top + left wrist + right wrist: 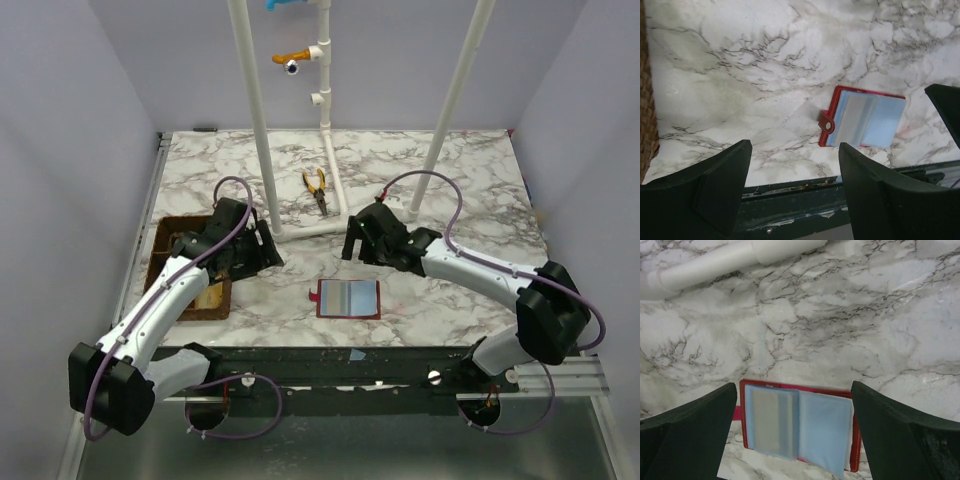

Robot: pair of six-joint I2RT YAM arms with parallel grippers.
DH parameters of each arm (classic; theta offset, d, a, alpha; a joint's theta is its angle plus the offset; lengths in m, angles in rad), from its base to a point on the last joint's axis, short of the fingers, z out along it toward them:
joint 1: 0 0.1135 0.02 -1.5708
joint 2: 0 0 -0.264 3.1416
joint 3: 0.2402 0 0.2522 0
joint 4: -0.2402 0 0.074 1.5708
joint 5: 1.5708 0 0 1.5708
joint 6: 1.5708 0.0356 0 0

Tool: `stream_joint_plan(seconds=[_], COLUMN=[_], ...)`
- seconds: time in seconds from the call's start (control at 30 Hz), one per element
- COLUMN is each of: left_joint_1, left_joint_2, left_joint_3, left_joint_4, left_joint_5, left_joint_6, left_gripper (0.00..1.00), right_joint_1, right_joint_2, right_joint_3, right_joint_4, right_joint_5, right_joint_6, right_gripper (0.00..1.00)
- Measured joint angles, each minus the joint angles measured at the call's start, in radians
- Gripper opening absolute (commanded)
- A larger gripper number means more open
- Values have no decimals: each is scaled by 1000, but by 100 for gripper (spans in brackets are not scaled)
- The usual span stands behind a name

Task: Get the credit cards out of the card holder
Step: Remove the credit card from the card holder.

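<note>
The red card holder (348, 298) lies open flat on the marble table near the front edge, its pale blue-grey sleeves facing up. It also shows in the left wrist view (865, 120) and in the right wrist view (799, 426), where a grey card (766, 421) shows inside the left sleeve. My left gripper (262, 250) is open and empty, up and left of the holder. My right gripper (352, 240) is open and empty, hovering just behind the holder, which sits between its fingers in the right wrist view.
A brown woven tray (190, 268) sits at the left edge under my left arm. Yellow-handled pliers (317, 188) lie at the back by a white pipe frame (300, 229). The table's front edge (805, 187) is close to the holder.
</note>
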State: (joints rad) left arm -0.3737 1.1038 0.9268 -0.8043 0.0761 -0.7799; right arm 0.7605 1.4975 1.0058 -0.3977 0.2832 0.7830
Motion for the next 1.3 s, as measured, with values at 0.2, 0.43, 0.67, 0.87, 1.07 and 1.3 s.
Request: stream_joint_plan(seconds=[0.2, 0.43, 0.67, 0.87, 1.07, 1.3], left_joint_1=[-95, -214, -270, -279, -282, -283], left_joint_2=[-10, -25, -25, -25, -25, -25], left_joint_3=[-59, -172, -252, -257, -257, -257], left_joint_4=[79, 213, 307, 354, 370, 370], left_joint_5=[75, 134, 149, 150, 150, 150], left_joint_6=[56, 72, 61, 42, 29, 24], left_gripper=[72, 72, 71, 69, 66, 65], right_joint_1=[103, 184, 251, 270, 273, 273], right_joint_2=[-24, -82, -79, 0, 61, 105], right_joint_3=[-64, -226, -209, -116, -103, -90], right_joint_4=[13, 50, 51, 41, 30, 33], right_joint_5=[47, 73, 107, 108, 96, 69], right_joint_6=[51, 142, 188, 191, 182, 157], right_gripper=[100, 93, 80, 55, 35, 39])
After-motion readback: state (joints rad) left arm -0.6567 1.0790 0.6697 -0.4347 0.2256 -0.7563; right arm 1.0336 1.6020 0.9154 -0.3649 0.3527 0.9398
